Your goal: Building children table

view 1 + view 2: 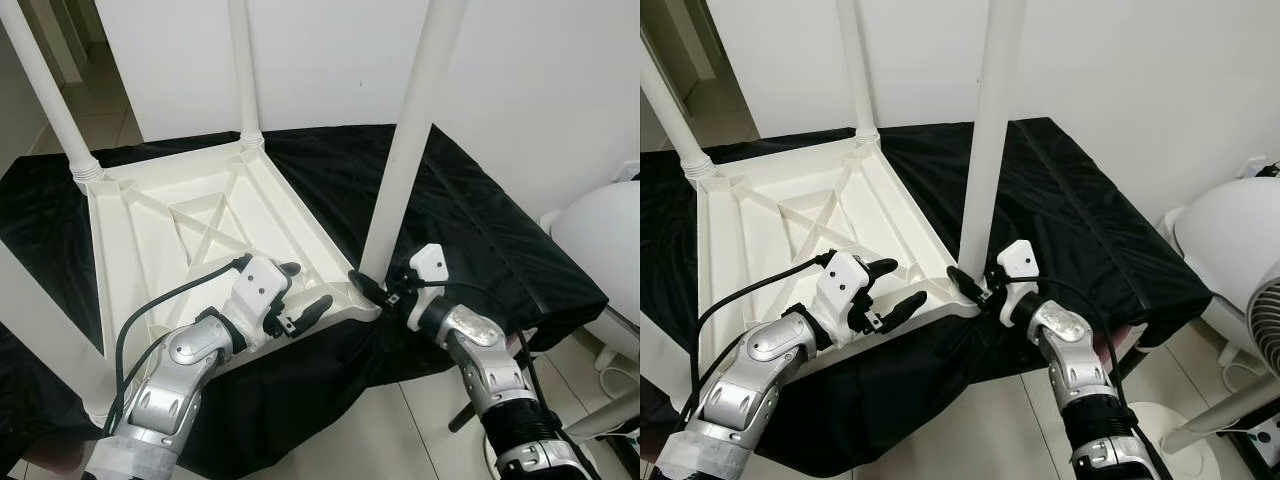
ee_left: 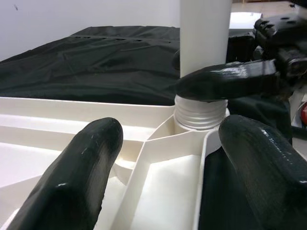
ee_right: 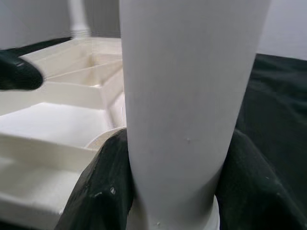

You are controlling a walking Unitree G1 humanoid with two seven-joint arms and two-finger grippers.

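Observation:
A white plastic table [image 1: 190, 215] lies upside down on a black cloth [image 1: 480, 200]. Its ribbed underside faces up. One white leg [image 1: 405, 150] stands upright in the near right corner socket. My right gripper [image 1: 375, 288] is shut on that leg just above its threaded base [image 2: 200, 112]; the black fingers [image 3: 100, 191] hug both sides of the leg [image 3: 187, 96]. My left gripper [image 1: 305, 288] is open over the table's near edge, just left of that corner, with nothing between its fingers [image 2: 72, 177]. Two more legs [image 1: 50, 90] [image 1: 243, 70] stand at the far corners.
A white wall rises close behind the cloth-covered surface. A white fan [image 1: 600, 240] stands on the tiled floor [image 1: 420, 420] to the right. Another white leg [image 1: 40, 320] crosses the near left side, close to my left arm.

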